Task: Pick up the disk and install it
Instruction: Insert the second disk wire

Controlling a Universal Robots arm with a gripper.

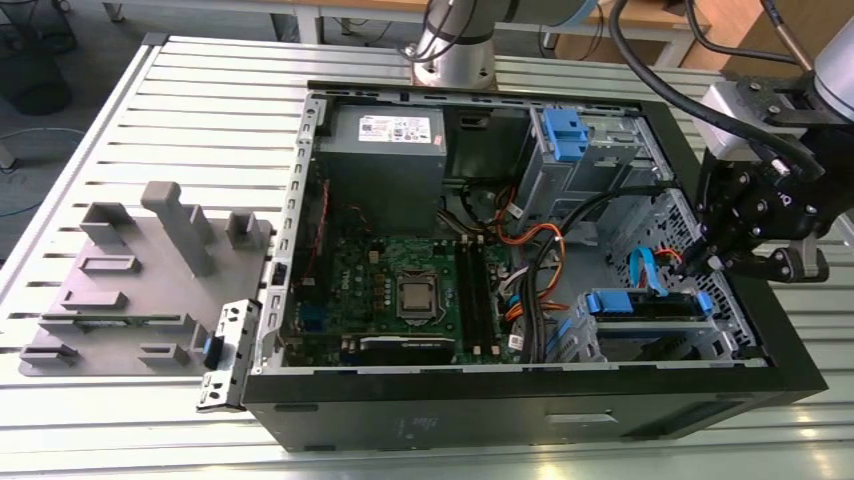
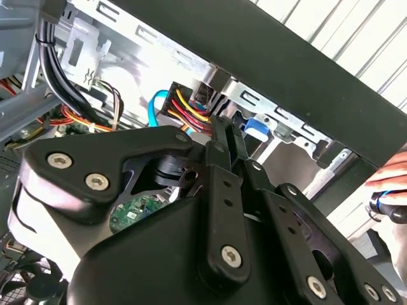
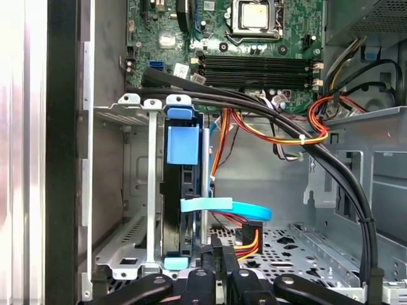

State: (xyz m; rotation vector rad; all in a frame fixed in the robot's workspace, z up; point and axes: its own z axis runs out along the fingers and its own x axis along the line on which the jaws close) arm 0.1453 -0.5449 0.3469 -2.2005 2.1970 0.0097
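Note:
The disk (image 1: 627, 303) sits on edge in the metal drive cage (image 3: 137, 190) at the case's front corner, on the exterior view's right. Its blue rail (image 3: 183, 145) and dark body (image 3: 172, 210) show in the first wrist view. My gripper (image 1: 691, 265) hangs inside the case just beside the cage, with its fingers pressed together and nothing seen between them. Its tips (image 3: 219, 253) are close to the power plug with red and yellow wires (image 3: 248, 238) and the light blue data cable (image 3: 222, 206). In the second wrist view the gripper (image 2: 219, 130) points at the same wire bundle (image 2: 187, 108).
The open black computer case (image 1: 534, 400) lies on a slatted table, with motherboard (image 1: 414, 290), power-supply box (image 1: 387, 135) and an upper bay with a blue latch (image 1: 567, 130). Thick black cables (image 3: 305, 149) cross near the cage. A grey fixture (image 1: 134, 270) stands outside. A hand (image 2: 391, 181) is beyond the case wall.

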